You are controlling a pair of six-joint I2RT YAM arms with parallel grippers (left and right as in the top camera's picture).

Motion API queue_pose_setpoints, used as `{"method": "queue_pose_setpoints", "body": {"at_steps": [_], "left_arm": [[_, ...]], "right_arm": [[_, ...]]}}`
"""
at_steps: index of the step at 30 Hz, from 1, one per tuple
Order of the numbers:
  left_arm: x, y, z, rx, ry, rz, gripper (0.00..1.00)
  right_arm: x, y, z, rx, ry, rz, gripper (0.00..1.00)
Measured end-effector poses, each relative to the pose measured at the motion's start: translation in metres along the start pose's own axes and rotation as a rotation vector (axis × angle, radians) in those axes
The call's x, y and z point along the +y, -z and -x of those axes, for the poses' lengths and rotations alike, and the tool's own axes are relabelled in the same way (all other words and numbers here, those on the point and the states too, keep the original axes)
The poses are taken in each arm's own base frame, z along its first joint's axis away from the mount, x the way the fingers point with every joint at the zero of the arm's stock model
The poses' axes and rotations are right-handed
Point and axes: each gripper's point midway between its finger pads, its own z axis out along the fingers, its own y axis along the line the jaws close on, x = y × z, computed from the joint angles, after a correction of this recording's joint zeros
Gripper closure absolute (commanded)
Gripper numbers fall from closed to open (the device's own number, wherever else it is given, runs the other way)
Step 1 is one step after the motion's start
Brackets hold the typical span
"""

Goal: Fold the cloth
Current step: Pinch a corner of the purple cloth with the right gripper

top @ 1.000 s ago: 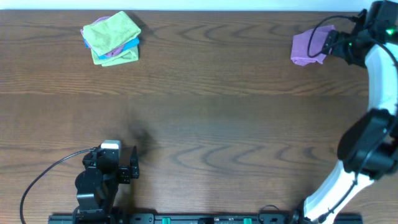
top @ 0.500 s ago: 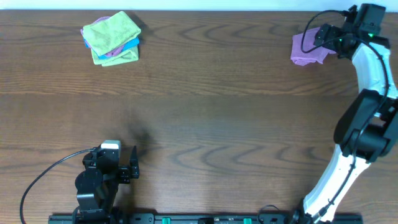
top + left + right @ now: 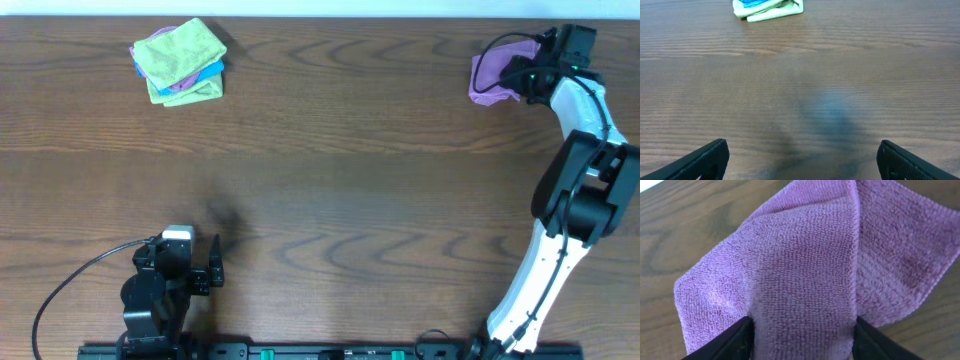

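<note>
Right gripper [image 3: 802, 341]: jaws closing on a raised fold of the cloth [image 3: 805, 265], one dark finger on each side of the ridge, the lilac pile bunched between them (this is read from the right wrist view; overhead the fingertips are hidden by fabric). Table [image 3: 350, 150]: brown wood grain, carrying everything noted below. Right arm [image 3: 580, 100]: white and black, reaching from the near right edge up to the far right corner, where the right gripper [image 3: 527, 74] meets the cloth [image 3: 490, 78]. Cloth: lying at that far right corner, its far part on the wood, the part between the fingers lifted in an arch toward the gripper. Left gripper [image 3: 802, 160]: fingers spread wide with only bare wood between them, parked low near the near left edge, seen overhead at [image 3: 212, 265]. Lime-green folded cloth [image 3: 180, 50]: at the far left, well apart from both grippers, resting on top of a blue folded cloth [image 3: 210, 72] whose edge shows at its right side.
</note>
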Motion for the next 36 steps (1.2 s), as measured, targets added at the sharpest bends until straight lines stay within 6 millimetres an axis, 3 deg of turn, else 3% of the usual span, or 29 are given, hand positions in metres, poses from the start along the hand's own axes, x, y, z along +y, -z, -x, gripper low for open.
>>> {"method": "queue_pose_setpoints", "body": {"at_steps": [6, 18, 24, 30, 36], "left_arm": [[0.0, 0.0, 0.0, 0.0, 0.0, 0.0, 0.05], [0.0, 0.0, 0.0, 0.0, 0.0, 0.0, 0.04], [0.0, 0.0, 0.0, 0.0, 0.0, 0.0, 0.05], [0.0, 0.0, 0.0, 0.0, 0.0, 0.0, 0.05], [0.0, 0.0, 0.0, 0.0, 0.0, 0.0, 0.05]], "right_arm": [[0.001, 0.0, 0.0, 0.001, 0.0, 0.008, 0.34], [0.001, 0.001, -0.017, 0.071, -0.015, 0.007, 0.36], [0.004, 0.003, -0.016, 0.071, -0.016, 0.024, 0.58], [0.011, 0.022, -0.001, 0.035, -0.014, 0.036, 0.98], [0.014, 0.032, 0.002, 0.037, -0.014, 0.036, 0.99]]}}
